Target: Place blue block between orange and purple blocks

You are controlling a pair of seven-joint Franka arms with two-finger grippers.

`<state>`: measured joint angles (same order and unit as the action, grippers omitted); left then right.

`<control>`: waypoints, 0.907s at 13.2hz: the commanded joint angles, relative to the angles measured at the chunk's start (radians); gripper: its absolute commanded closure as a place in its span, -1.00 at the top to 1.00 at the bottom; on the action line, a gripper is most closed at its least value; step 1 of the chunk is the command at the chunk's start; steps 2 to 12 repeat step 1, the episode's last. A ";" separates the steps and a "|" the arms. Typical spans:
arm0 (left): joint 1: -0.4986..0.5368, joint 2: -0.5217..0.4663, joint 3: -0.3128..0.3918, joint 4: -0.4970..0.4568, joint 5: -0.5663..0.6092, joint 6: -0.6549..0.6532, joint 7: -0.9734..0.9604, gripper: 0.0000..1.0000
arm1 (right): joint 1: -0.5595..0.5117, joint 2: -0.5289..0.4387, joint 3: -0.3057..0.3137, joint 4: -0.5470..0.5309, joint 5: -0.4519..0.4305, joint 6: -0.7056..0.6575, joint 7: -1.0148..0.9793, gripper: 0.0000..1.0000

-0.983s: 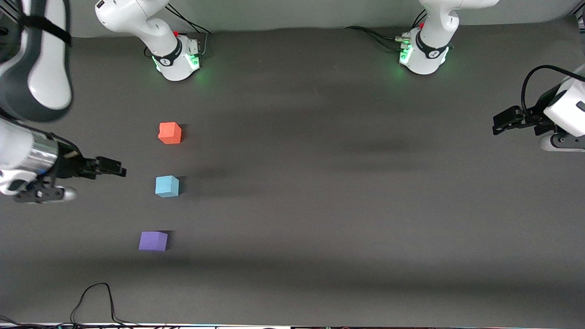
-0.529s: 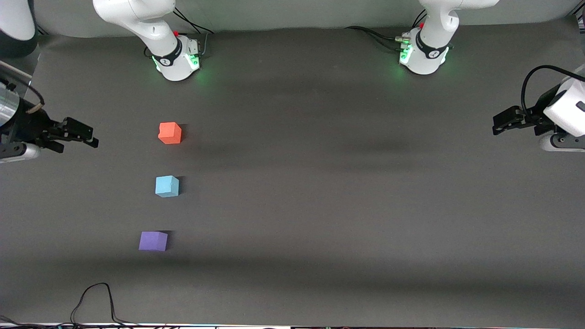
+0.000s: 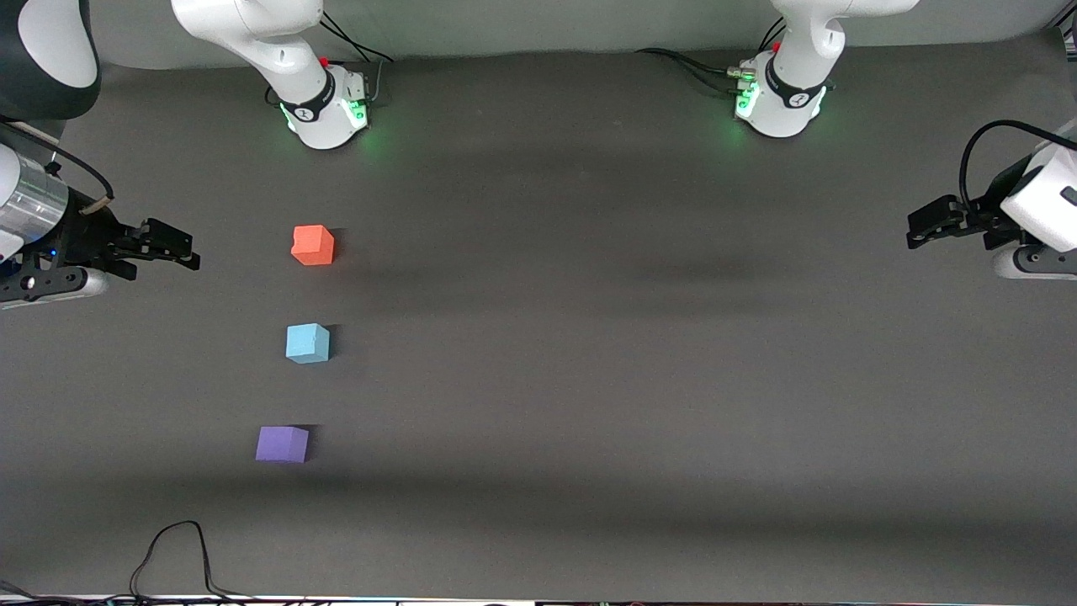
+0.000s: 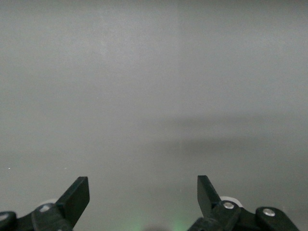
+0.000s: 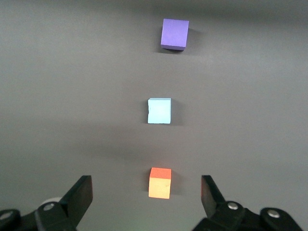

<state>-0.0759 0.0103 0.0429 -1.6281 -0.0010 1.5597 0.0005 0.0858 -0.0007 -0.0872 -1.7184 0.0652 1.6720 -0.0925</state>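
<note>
Sky-blue matte cube (image 3: 307, 343) rests on the dark grey table (image 3: 639, 362), between the orange-red matte cube (image 3: 313, 245) and the violet-purple matte cube (image 3: 282, 443), apart from both. Right gripper (image 3: 172, 246), fingers spread wide and empty, hovers at the right arm's end; left gripper (image 3: 925, 227), likewise wide open, waits at its own end.

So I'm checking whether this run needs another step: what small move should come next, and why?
Probably none beyond holding both arms clear. The blue block already sits on the table between the orange block and the purple block, touching neither. The right hand is open and empty at the right arm's end of the table; the left hand waits open at the left arm's end.
</note>
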 commanded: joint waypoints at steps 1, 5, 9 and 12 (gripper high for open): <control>0.005 0.002 -0.006 0.007 0.004 0.008 0.013 1.00 | -0.012 0.002 0.014 0.006 -0.045 0.018 0.016 1.00; 0.005 0.002 -0.006 0.007 0.004 0.008 0.013 1.00 | -0.012 0.002 0.014 0.006 -0.045 0.018 0.016 1.00; 0.005 0.002 -0.006 0.007 0.004 0.008 0.013 1.00 | -0.012 0.002 0.014 0.006 -0.045 0.018 0.016 1.00; 0.005 0.002 -0.006 0.007 0.004 0.008 0.013 1.00 | -0.012 0.002 0.014 0.006 -0.045 0.018 0.016 1.00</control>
